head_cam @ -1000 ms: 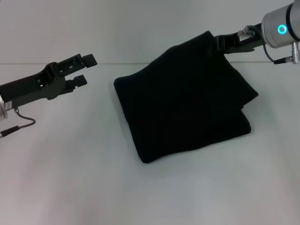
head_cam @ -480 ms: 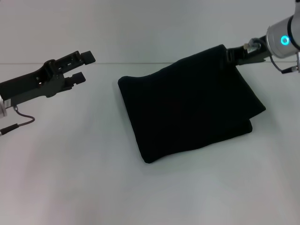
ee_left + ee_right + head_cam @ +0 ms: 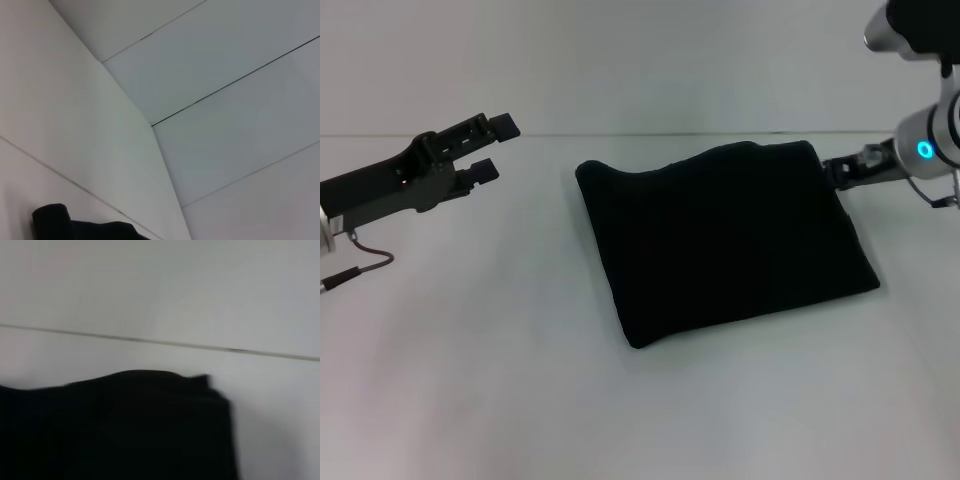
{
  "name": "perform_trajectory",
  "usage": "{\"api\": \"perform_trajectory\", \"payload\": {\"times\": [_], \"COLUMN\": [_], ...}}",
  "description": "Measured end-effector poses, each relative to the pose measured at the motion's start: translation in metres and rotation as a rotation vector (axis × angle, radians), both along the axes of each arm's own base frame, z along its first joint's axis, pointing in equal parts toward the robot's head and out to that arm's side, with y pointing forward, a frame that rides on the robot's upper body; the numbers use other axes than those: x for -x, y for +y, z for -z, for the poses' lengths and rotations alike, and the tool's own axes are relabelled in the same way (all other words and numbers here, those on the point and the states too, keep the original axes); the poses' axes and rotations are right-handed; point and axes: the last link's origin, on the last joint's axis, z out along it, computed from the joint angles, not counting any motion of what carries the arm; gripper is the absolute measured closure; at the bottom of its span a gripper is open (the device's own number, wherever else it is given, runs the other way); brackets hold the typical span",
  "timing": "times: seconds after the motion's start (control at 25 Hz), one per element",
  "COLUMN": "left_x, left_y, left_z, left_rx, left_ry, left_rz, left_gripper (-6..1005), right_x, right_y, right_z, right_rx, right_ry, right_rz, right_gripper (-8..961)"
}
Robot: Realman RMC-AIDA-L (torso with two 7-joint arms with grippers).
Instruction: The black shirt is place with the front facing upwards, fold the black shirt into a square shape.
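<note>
The black shirt (image 3: pixel 725 235) lies folded into a rough rectangle on the white table (image 3: pixel 470 380), flat, with a slightly wavy far edge. My right gripper (image 3: pixel 832 172) sits low at the shirt's right edge, just below its far right corner, touching or nearly touching the cloth. My left gripper (image 3: pixel 492 148) hovers open and empty off to the left of the shirt, well apart from it. One corner of the black shirt (image 3: pixel 55 222) shows in the left wrist view, and the black shirt (image 3: pixel 125 430) fills the lower part of the right wrist view.
A white wall (image 3: pixel 640 60) rises behind the table, meeting it along a thin seam just beyond the shirt's far edge. A thin cable (image 3: pixel 360 268) hangs under my left arm.
My right gripper has moved right and down, lowering the raised far corner of the shirt until the fold lies flat. The left arm has barely moved.
</note>
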Motion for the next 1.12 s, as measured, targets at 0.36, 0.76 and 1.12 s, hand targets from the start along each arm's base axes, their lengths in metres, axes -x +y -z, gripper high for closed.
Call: {"api": "perform_trajectory", "payload": {"times": [0.36,0.76,1.12], "left_x": [-0.001,0.002,0.008], "left_y": [-0.001,-0.031,-0.057], "left_z": [-0.001,0.012,0.087], "left_rx": [-0.002,0.182,0.433], "left_ry": [-0.014,0.015,-0.015], "left_rz": [0.006,0.087,-0.133], "left_gripper": [39,39,40], "right_x": [-0.029,-0.07,-0.119], "right_y": [0.01,-0.085,-0.152], "right_z": [-0.062,-0.134,-0.098], "right_rx": [-0.219,-0.293,-0.321], "right_ry": [0.057,0.788,1.015], "right_rz": [0.083,-0.13,-0.069], "right_gripper": [592,397,326]}}
